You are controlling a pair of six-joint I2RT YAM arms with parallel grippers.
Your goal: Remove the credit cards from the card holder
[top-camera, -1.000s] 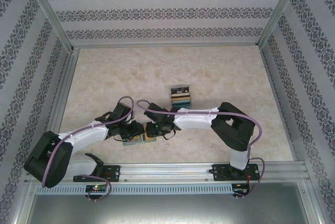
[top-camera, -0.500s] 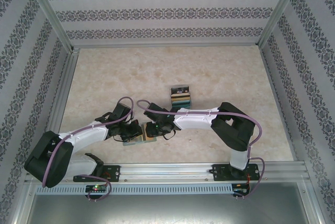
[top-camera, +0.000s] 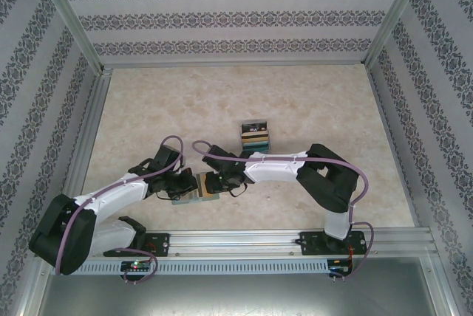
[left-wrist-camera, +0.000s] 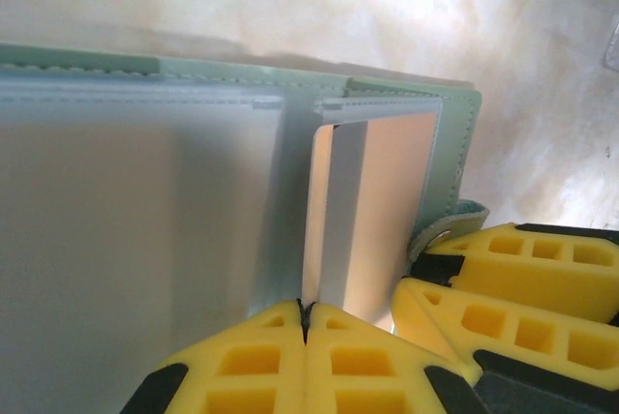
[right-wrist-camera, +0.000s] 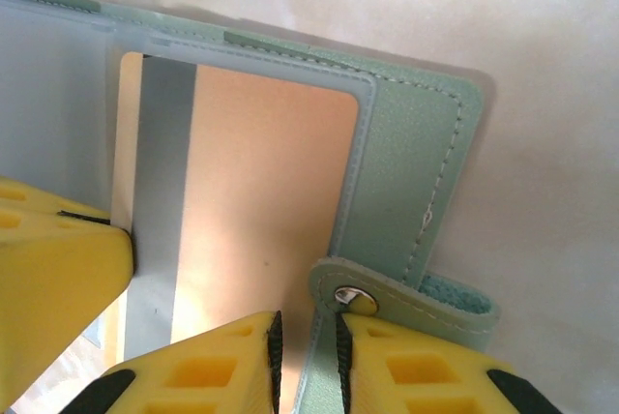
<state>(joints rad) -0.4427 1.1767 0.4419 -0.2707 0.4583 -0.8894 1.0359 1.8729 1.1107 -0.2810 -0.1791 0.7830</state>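
Although a small stack of credit cards [top-camera: 255,134] lies out on the table [top-camera: 318,102], right beside the right arm, the top view suggests the task is only partly done. Both arms meet over the card holder [top-camera: 182,198] near the table's front edge. The left gripper [top-camera: 188,185] and the right gripper [top-camera: 214,183] sit close together on it, and from this height the jaws cannot be read.

From the left wrist, the card holder lies open and flat, its clear pockets facing up. A tan-gold card [left-wrist-camera: 387,201] with a pale stripe sits inside the right-hand pocket. The left gripper's own yellow fingers [left-wrist-camera: 261,346] are pressed together right at that card's striped edge. Whether the thin edge is caught between them I cannot tell. The right gripper's fingers [left-wrist-camera: 522,288] sit just beside, at the holder's snap tab.

From the right wrist, the tan-gold card is still almost wholly inside its pocket, under the clear film. The right gripper's fingers are still partly open, closing on the holder's green edge beside the snap tab [right-wrist-camera: 348,295], which looks like the start of a hold to steady it. The tip of the left gripper touches the card's stripe.

So at least this card remains to be drawn out and set with the others. The left-hand pockets are too washed out to show whether more are left.
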